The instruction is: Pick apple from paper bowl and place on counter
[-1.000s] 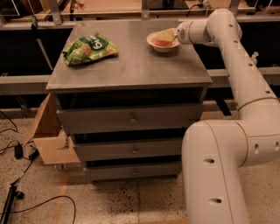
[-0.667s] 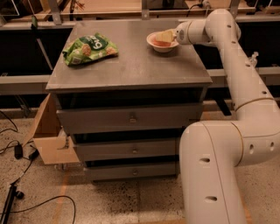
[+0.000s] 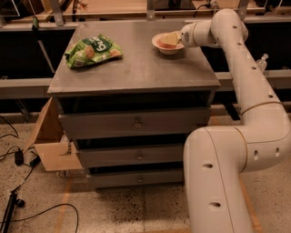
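Observation:
The paper bowl [image 3: 168, 50] stands at the far right of the grey counter [image 3: 136, 73]. The apple [image 3: 163, 43] lies in it; only a red-orange part with a paler patch shows. My gripper [image 3: 174, 39] reaches in from the right and is down at the bowl, right at the apple and covering part of it. It is open and does not grip the apple.
A green snack bag [image 3: 93, 51] lies at the counter's far left. The cabinet has three drawers [image 3: 136, 124]. An open cardboard box [image 3: 47, 141] stands at its left on the floor, with cables [image 3: 18, 159] nearby. A light wooden surface [image 3: 118, 5] runs behind.

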Tool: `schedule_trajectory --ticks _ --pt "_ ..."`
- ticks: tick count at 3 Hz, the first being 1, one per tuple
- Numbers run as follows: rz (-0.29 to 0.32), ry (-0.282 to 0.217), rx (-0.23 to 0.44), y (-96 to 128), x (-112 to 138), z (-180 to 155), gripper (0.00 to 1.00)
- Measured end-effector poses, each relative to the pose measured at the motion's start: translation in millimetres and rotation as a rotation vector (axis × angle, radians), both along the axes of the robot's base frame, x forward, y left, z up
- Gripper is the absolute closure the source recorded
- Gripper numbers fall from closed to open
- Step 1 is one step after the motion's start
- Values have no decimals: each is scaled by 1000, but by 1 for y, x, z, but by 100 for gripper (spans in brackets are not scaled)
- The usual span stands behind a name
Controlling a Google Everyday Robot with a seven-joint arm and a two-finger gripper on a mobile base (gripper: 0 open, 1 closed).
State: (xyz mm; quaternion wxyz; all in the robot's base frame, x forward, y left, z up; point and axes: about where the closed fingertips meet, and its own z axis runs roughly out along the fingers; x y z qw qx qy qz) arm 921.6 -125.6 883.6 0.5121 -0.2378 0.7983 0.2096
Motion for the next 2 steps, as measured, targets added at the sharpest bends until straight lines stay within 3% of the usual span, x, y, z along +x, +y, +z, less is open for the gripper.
schedule_trajectory --ticks 2 --pt "19 15 -13 8 0 -9 24"
